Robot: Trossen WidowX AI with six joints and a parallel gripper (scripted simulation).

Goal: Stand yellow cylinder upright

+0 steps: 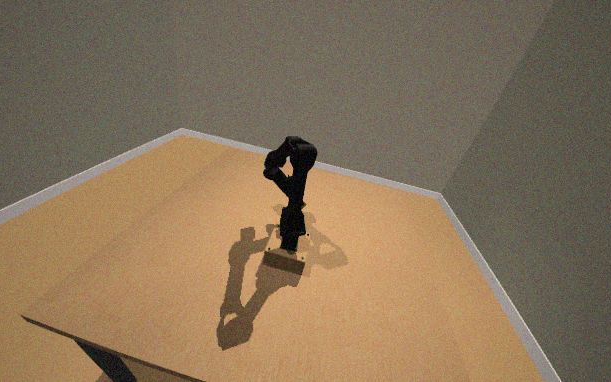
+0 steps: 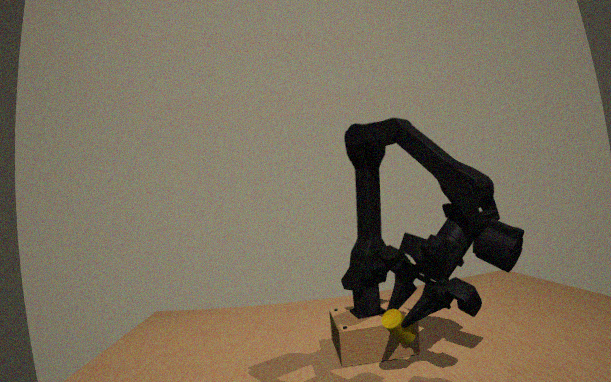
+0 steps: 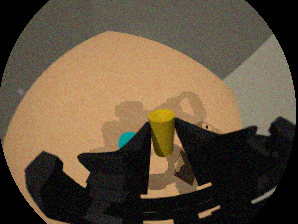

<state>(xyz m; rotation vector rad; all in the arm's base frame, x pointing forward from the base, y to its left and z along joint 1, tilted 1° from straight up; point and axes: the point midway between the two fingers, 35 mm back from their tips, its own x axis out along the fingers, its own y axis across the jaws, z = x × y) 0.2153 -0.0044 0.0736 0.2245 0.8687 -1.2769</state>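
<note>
The yellow tall cylinder [image 2: 392,319] [image 3: 163,134] is held between the fingertips of my gripper [image 2: 397,320] [image 3: 162,122], which is shut on it. In the exterior view the cylinder is tilted, one round end up and toward the camera, and looks to be above the table. In the top view no yellow shows beside the arm. The cyan circle [image 3: 128,139] lies on the table to the left of the cylinder in the wrist view, partly hidden by the left finger. It cannot be made out in either the top or the exterior view.
The arm's wooden base block [image 1: 284,262] [image 2: 368,342] stands on the table [image 1: 391,300] [image 2: 191,350] [image 3: 75,100], close behind the held cylinder in the exterior view. Shadows of the arm fall around the block. A dark-legged panel edge [image 1: 111,348] shows at the lower left of the top view.
</note>
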